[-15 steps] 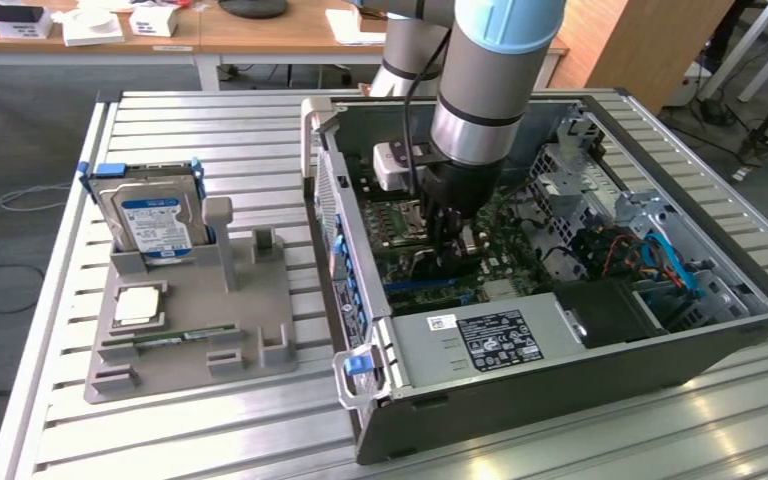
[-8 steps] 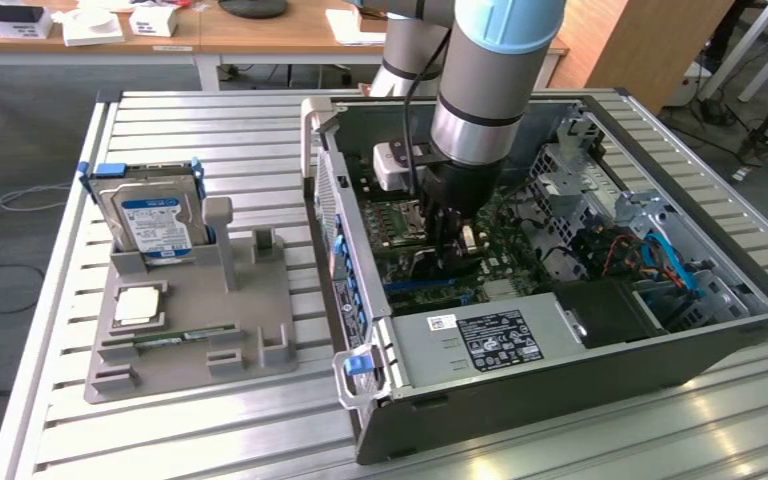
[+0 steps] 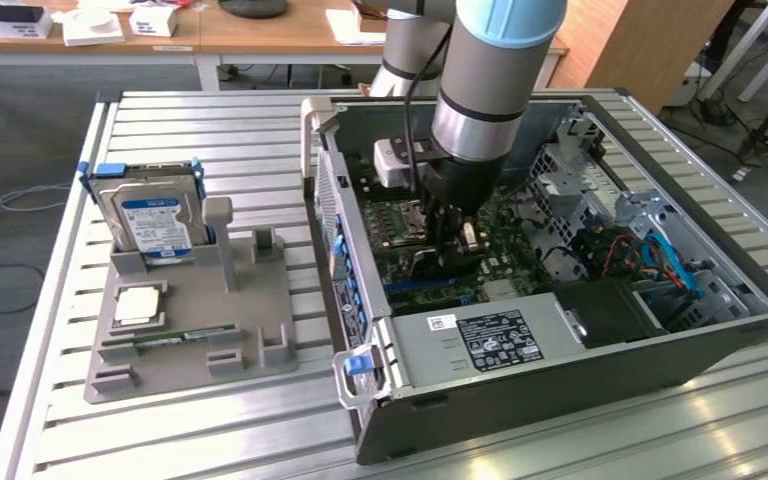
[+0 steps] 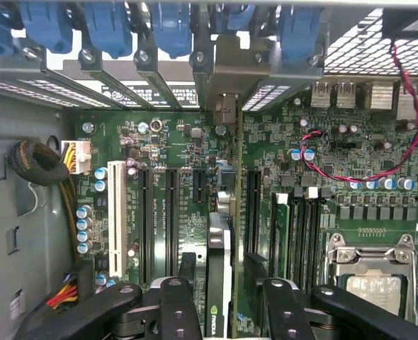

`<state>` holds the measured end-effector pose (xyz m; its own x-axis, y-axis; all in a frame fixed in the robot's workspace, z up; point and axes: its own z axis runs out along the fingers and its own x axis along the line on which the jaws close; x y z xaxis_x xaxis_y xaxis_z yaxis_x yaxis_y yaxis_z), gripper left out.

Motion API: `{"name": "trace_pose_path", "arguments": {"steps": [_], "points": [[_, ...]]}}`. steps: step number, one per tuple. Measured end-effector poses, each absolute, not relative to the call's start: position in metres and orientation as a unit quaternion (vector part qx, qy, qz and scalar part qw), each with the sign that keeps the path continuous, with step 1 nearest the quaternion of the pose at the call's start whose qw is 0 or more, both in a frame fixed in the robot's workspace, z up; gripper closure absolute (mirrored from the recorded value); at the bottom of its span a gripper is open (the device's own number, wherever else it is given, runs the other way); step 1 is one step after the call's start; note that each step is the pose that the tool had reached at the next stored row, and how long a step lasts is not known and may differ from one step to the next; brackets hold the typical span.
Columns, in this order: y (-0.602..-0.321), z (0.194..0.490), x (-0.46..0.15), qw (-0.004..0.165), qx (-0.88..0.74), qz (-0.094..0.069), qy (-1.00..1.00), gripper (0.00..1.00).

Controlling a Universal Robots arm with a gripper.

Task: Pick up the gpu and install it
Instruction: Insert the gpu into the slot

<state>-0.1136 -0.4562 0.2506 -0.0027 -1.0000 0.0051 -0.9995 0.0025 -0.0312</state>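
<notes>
Black gripper [image 4: 219, 301] fingers [image 4: 175, 308] are sitting closest to the wrist camera, open on either side of the gpu [image 4: 221, 276]. Card is standing upright over the green motherboard [image 4: 188, 163], its thin edge running along a line of dark expansion slots [image 4: 172, 219], its far end reaching the silver bracket [image 4: 227, 106] at the case's rear wall (whether it is fully seated cannot be told). Red and black wire [image 4: 351, 166] is looping across the board near the processor socket [image 4: 372, 273].

In the exterior view, the arm [image 3: 491, 90] is reaching down into the open computer case [image 3: 544, 280], which is lying on its side on a slatted metal table [image 3: 157, 440]. Power supply [image 3: 484, 340] is occupying the near end of the case. To the exterior view's left, a grey holder [image 3: 191, 320] is carrying a hard drive [image 3: 151, 215] standing upright and a RAM stick [image 3: 171, 340] lying low.
</notes>
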Motion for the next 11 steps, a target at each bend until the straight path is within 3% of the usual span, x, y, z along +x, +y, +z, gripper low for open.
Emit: {"name": "trace_pose_path", "arguments": {"steps": [11], "points": [[-0.456, 0.277, -0.113, 0.009, -0.706, -0.013, 0.708, 0.59]]}}
